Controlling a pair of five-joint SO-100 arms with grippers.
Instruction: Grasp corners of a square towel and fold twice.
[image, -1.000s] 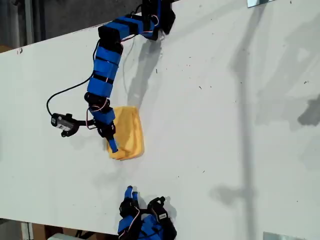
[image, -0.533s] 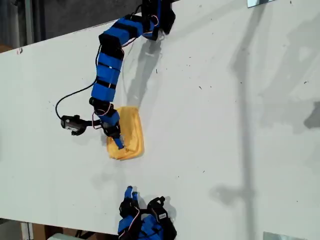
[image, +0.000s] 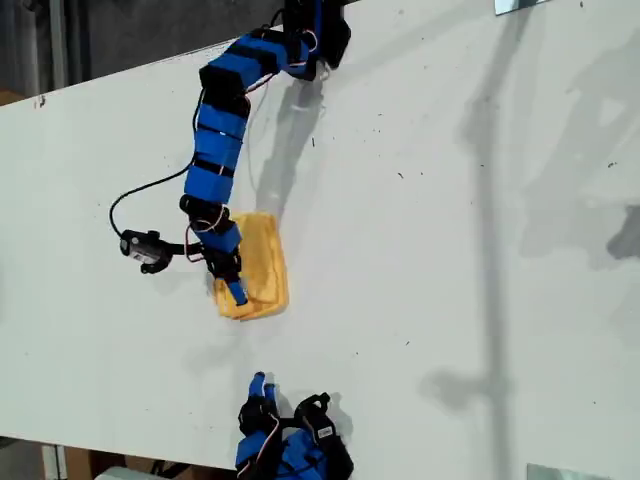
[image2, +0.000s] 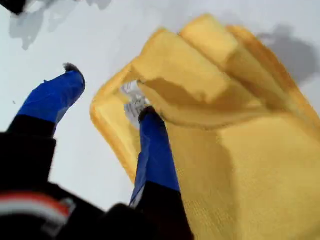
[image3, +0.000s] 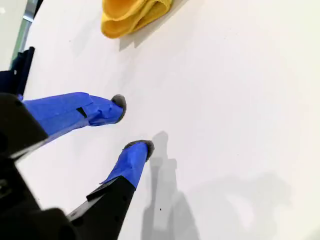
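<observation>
Towel (image: 262, 268) lies folded on the white bench (image: 450, 250), and my first tool (image2: 107, 97) is spread wide at its tagged corner (image2: 131, 95), one finger on the cloth. My second tool (image3: 134, 124), also spread, holds nothing and sits well apart, so the first arm is nearer.

Bright, even light washes the white table (image: 450, 250), where soft grey shadows stretch across the exterior view's right, while my first wrist view is blurred at close range on the towel (image2: 240, 150) and my second claw (image3: 134, 124) casts a faint shadow.
</observation>
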